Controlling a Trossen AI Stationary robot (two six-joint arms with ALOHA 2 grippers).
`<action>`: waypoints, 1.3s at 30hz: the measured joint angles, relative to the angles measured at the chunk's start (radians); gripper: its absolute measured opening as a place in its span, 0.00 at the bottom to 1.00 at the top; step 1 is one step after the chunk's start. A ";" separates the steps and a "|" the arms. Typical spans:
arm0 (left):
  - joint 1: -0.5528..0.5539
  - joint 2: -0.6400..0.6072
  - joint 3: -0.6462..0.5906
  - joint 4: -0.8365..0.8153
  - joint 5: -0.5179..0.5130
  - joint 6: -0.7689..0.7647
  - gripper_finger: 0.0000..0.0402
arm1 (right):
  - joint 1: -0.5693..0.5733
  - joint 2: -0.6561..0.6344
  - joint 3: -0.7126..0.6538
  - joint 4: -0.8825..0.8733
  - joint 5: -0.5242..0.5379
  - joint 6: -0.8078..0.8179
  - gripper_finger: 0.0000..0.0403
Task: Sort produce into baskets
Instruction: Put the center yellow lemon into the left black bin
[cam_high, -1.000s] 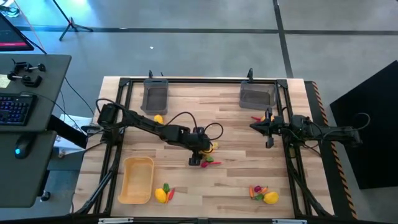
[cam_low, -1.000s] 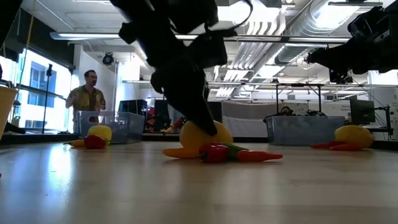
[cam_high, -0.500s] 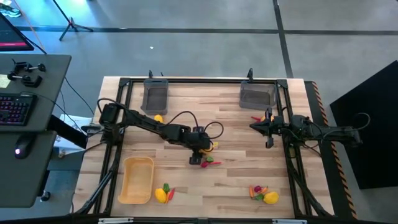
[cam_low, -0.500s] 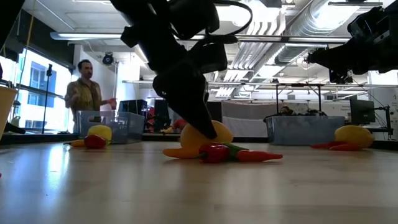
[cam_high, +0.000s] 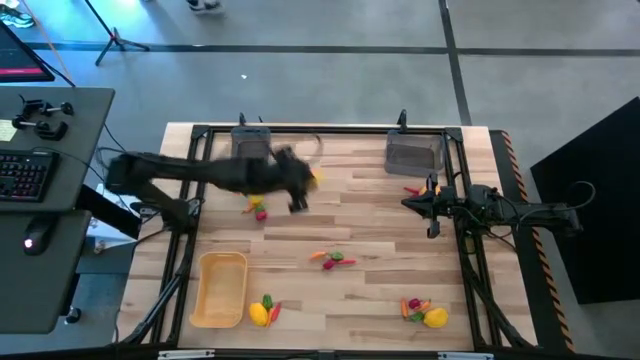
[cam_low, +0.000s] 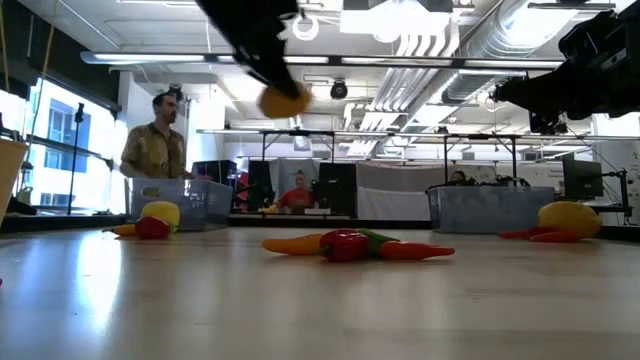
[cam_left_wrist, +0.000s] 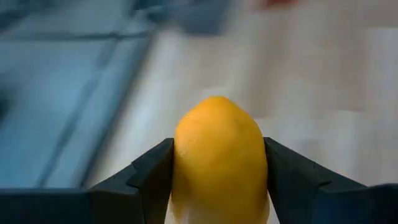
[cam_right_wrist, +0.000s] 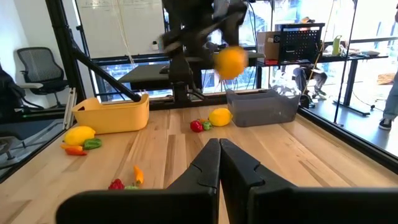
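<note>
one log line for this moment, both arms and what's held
left gripper: holding orange fruit, raised above table near left grey bin | right gripper: shut, empty, waiting at right side | centre pile: on table

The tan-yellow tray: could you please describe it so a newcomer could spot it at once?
Start at the wooden table and go to its near left corner. There lies the tan-yellow tray, oblong with rounded corners. The two grey bins along the far edge are darker.

A person (cam_low: 158, 140) stands beyond the wooden table (cam_high: 370, 225); a keyboard (cam_high: 22, 176) and mouse (cam_high: 33, 240) lie on the side desk (cam_high: 45, 280).
</note>
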 joint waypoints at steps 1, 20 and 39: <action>0.031 -0.032 -0.001 -0.055 -0.051 -0.031 0.51 | 0.000 0.000 0.000 0.000 0.000 0.000 0.00; 0.456 -0.272 -0.304 -0.335 -0.097 -0.439 0.51 | 0.000 0.000 0.000 0.000 0.000 0.000 0.00; 0.470 -0.273 -0.304 -0.276 -0.101 -0.338 0.73 | 0.000 0.000 0.000 0.000 0.000 0.000 0.00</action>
